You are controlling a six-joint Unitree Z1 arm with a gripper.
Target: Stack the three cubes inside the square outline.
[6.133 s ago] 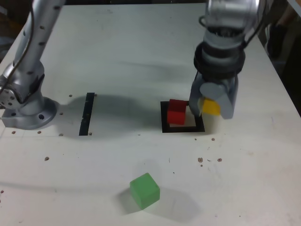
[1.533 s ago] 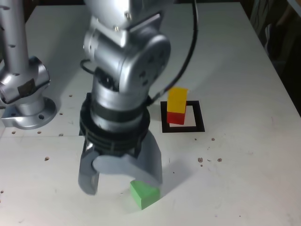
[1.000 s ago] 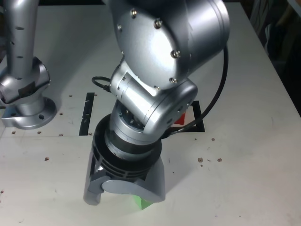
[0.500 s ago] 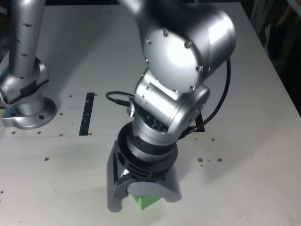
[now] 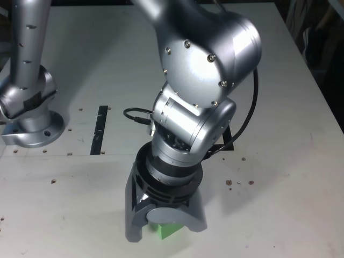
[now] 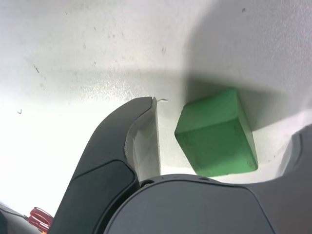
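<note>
I've dropped my pincer (image 5: 161, 228) onto the small matte green cube (image 6: 217, 132) on the white table (image 5: 301, 188); jaws wide, straddling it, not yet gripping. Final stacking piece is lined up.

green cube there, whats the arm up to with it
The arm's gripper has come down over the green cube on the white table. The wrist view shows the cube between the open jaws, with a gap beside one finger, so it isn't gripped yet. The arm hides most of the square outline.
</note>
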